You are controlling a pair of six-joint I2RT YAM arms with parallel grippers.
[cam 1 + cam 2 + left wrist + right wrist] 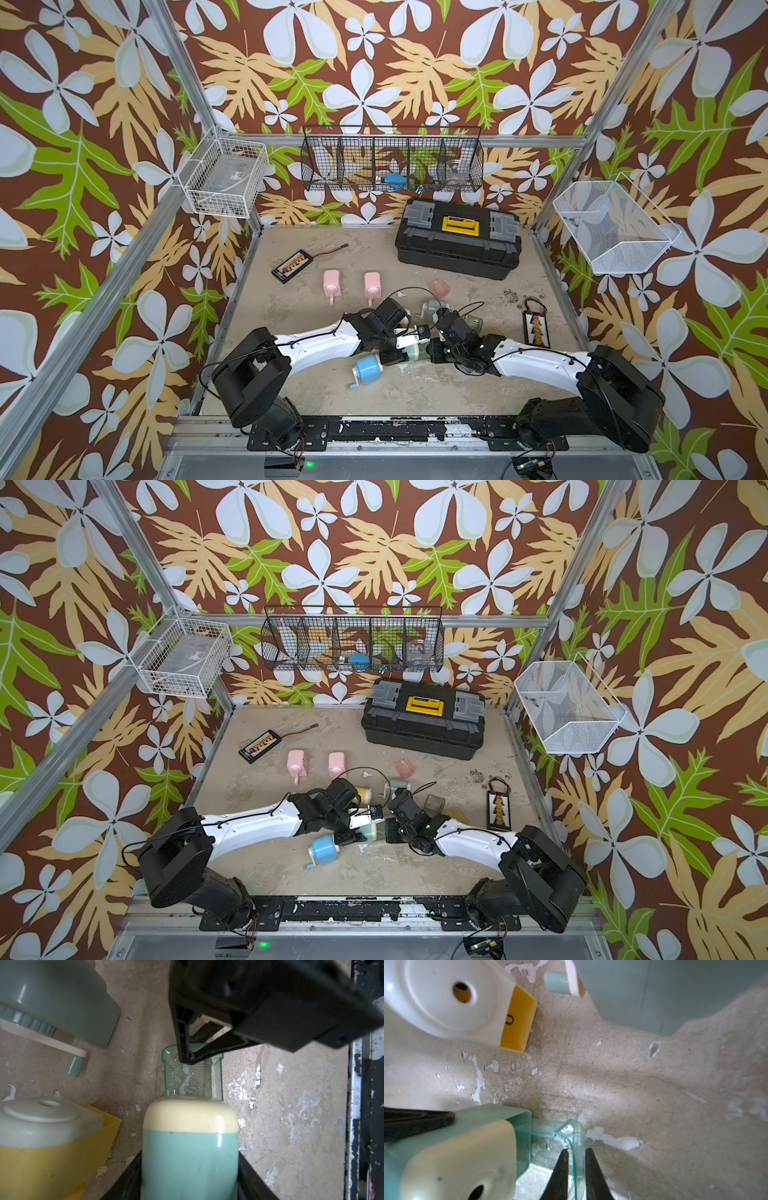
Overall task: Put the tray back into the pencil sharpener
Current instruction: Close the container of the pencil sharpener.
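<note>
**A:** Why do we clamp the pencil sharpener (191,1118) in our left gripper (190,1167)?

**B:** Probably to steady it while the tray (193,1080) slides in. The tray sits partway inside.

**A:** And our right gripper (576,1153)?

**B:** Its fingers (560,1172) straddle the tray's end wall, likely to push. They do not pinch it yet.

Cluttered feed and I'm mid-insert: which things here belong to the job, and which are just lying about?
Job: teal sharpener, held by left gripper; clear tray, partly in it, right gripper on its rim.
Lying about: yellow sharpener; grey sharpener; blue sharpener; pink sharpeners; pink tray; toolbox; boards; baskets.
</note>
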